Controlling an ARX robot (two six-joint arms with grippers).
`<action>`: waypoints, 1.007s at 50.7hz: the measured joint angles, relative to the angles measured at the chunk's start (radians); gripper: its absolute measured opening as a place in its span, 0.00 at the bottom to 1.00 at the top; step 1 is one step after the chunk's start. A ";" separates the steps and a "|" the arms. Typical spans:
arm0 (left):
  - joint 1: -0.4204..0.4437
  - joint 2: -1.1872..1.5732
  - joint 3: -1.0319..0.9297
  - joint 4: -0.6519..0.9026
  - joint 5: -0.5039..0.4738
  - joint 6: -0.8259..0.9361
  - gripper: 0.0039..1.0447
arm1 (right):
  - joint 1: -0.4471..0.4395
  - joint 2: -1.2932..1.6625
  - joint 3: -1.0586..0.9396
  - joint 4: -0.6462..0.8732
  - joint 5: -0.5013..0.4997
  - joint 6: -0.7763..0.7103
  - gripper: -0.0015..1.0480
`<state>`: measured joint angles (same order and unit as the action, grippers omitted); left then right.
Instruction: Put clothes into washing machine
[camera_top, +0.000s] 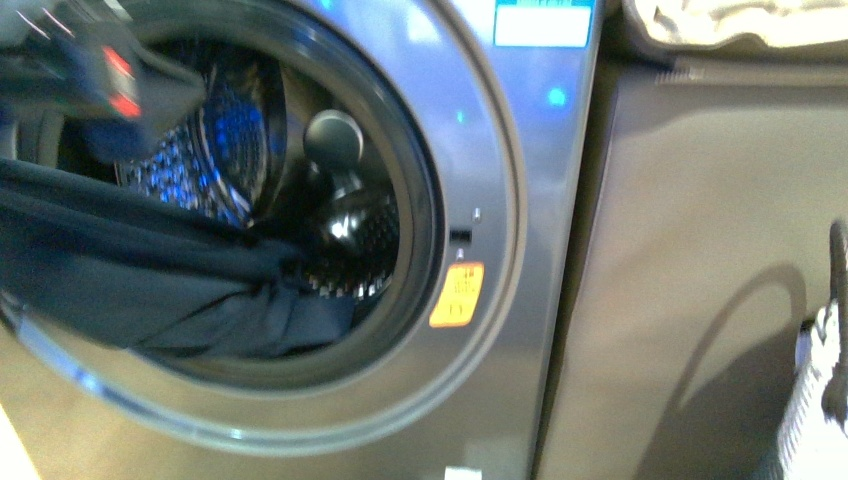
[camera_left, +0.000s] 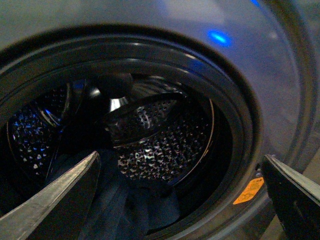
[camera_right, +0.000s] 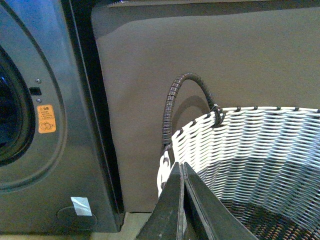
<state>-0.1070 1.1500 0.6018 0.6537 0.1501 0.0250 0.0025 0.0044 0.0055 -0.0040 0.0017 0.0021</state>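
The silver-grey washing machine (camera_top: 520, 150) fills the front view with its round porthole standing open. Dark navy clothes (camera_top: 150, 270) drape over the porthole's lower left rim and into the perforated drum (camera_top: 230, 140). My left arm (camera_top: 100, 70) is a dark blur at the porthole's upper left. In the left wrist view my left gripper (camera_left: 180, 156) is open in front of the drum (camera_left: 160, 145), nothing between its fingers (camera_left: 60, 200), and the clothes (camera_left: 135, 210) lie low in the opening. My right gripper (camera_right: 181, 165) is shut and empty, just above the rim of a white woven basket (camera_right: 250, 150).
A plain taupe cabinet (camera_top: 720, 250) stands right of the machine, with a beige cushion (camera_top: 740, 20) on top. The basket (camera_top: 815, 400) sits at the far right, its dark handle (camera_right: 185, 95) arching up. A yellow warning sticker (camera_top: 457, 295) marks the porthole's right side.
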 joint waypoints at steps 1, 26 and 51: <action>-0.003 -0.016 -0.002 -0.010 0.000 0.001 0.94 | 0.000 0.000 0.000 0.000 0.000 0.000 0.02; -0.064 -0.354 -0.072 -0.226 -0.017 0.040 0.94 | 0.000 0.000 0.000 0.000 0.000 0.000 0.02; -0.071 -0.765 -0.345 -0.535 -0.320 -0.019 0.20 | 0.000 0.000 0.000 0.000 0.000 0.000 0.02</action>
<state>-0.1776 0.3847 0.2565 0.1188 -0.1703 0.0059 0.0025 0.0044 0.0055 -0.0040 0.0017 0.0021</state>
